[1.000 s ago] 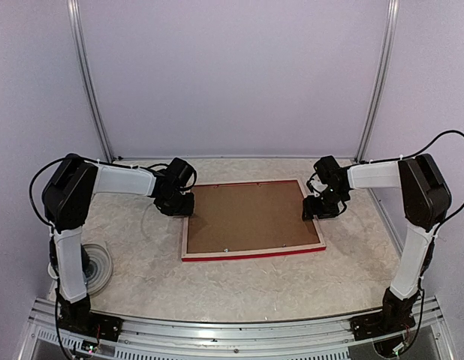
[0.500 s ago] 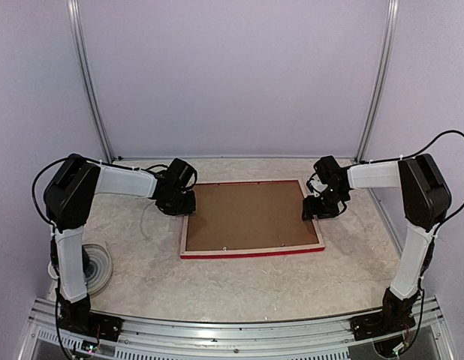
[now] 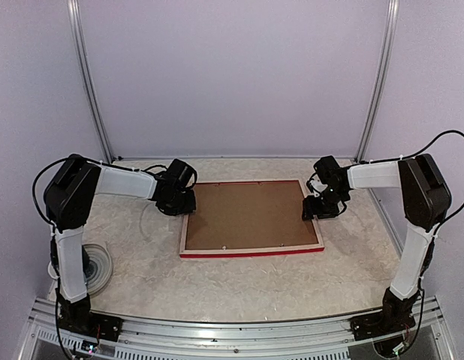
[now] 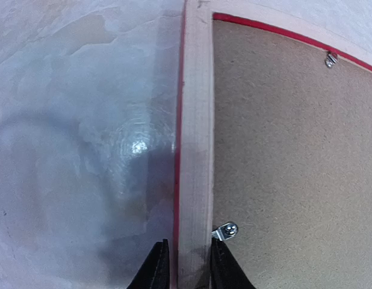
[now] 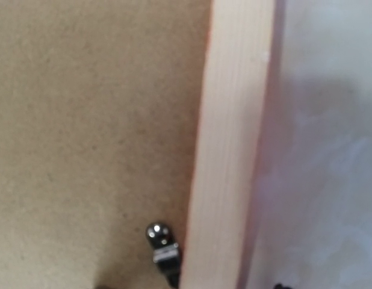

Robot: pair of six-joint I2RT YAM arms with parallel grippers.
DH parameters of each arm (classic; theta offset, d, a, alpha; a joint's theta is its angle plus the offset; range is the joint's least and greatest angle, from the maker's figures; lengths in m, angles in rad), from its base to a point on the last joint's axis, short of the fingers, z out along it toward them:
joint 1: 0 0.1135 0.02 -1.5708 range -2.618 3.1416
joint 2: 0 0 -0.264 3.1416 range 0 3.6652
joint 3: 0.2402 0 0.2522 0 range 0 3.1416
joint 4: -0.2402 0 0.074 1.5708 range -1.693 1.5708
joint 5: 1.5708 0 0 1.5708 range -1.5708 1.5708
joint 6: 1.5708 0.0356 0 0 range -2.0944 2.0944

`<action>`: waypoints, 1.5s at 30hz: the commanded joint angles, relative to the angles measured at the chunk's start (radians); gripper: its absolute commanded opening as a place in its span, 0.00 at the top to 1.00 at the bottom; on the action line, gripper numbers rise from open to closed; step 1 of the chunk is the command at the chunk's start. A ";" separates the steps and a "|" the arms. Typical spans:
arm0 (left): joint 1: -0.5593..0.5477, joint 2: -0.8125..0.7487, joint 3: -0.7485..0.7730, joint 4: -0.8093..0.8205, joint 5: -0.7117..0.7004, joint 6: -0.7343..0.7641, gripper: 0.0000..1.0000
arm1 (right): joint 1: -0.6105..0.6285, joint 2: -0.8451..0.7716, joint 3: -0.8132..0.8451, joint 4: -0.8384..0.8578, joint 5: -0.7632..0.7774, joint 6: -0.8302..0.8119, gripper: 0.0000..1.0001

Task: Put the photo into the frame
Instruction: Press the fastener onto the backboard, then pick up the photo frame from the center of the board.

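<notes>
The frame lies face down on the table, pale wood back up, red showing along its edges. A brown backing board fills its opening. The photo is hidden. My left gripper stands over the frame's left rail; its two black fingers sit tight on either side of that rail, next to a small metal clip. My right gripper is over the right rail. Only the dark ends of its fingertips show, one on each side of the rail.
A round clear plastic object lies by the left arm's base. More metal clips sit on the board. Pale walls and upright rails close in the table's back and sides.
The frame shifted a little. My left gripper moved slightly back along the left rail. The right arm has not moved.
</notes>
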 commanded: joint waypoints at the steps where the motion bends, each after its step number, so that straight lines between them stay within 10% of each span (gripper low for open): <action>1: 0.013 -0.032 -0.029 0.011 -0.035 -0.043 0.67 | 0.009 -0.008 -0.014 0.002 -0.003 -0.002 0.39; 14: -0.051 -0.230 -0.028 0.074 -0.100 0.012 0.25 | 0.009 -0.040 -0.020 0.000 0.005 0.003 0.37; 22: -0.127 -0.300 -0.036 0.061 -0.162 0.099 0.02 | 0.009 -0.096 -0.031 -0.004 0.035 0.010 0.20; 37: -0.322 -0.443 -0.217 0.393 -0.218 0.552 0.01 | 0.009 -0.322 -0.159 0.045 0.205 0.094 0.01; 45: -0.344 -0.372 -0.113 0.274 0.055 0.698 0.01 | 0.007 -0.537 -0.284 0.144 0.318 0.087 0.01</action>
